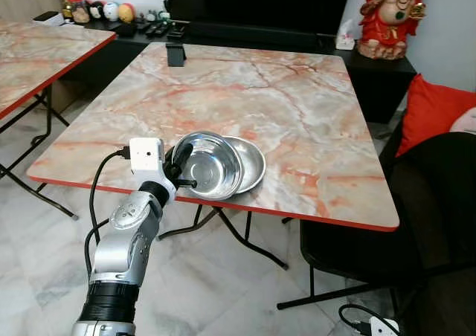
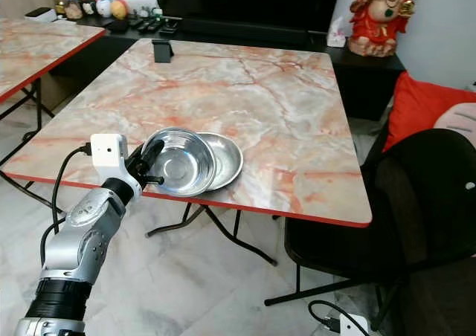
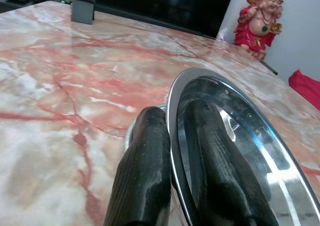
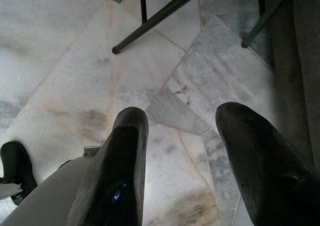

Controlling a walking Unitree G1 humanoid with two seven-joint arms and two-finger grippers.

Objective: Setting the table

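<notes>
We have the left claw (image 1: 181, 166) pinching the near rim of the steel bowl (image 1: 212, 165), tilted above a steel plate (image 1: 251, 165) just beyond it at the desk (image 1: 312, 120) edge; setting barely begun, right claw (image 4: 182, 151) idle, spread.

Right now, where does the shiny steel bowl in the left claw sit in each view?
Left eye view: round shiny steel bowl at the marble table's near edge, overlapping a steel plate.
Right eye view: same spot.
Left wrist view: rim clamped between claw fingers.
Right wrist view: floor instead.
Shared landmark: red statue.
</notes>
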